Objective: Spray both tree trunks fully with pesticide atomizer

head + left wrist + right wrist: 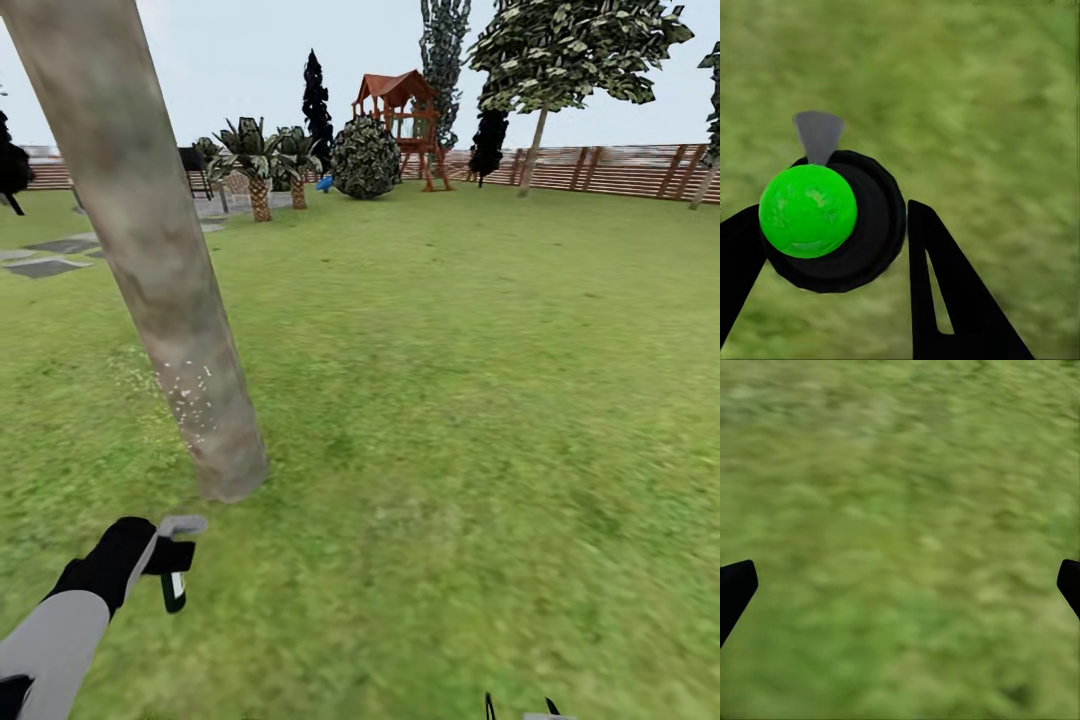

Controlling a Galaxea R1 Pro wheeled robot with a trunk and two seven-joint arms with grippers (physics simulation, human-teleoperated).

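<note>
The near tree's leaning trunk (pixel 150 250) rises from the grass (pixel 450 400) at the left, blotchy grey-beige. Whitish pesticide specks (pixel 187 392) dot its lower part and the grass beside it. Just short of the trunk's base, my left gripper (pixel 160 556) is shut on the pesticide atomizer (pixel 174 588); its grey head points toward the trunk. In the left wrist view the gripper (pixel 832 217) clasps the round black atomizer (pixel 874 225), which carries a green ball and a grey nozzle. A second tree (pixel 560 50) stands far off by the fence. My right gripper (pixel 900 577) hangs open over grass, its tips (pixel 520 708) at the bottom edge.
A brown slat fence (pixel 610 168) runs along the back. Before it stand a round dark bush (pixel 366 158), small palms (pixel 258 170) and a red-roofed wooden play tower (pixel 405 120). Grey stepping stones (pixel 45 257) lie at the far left. Open lawn stretches to the right.
</note>
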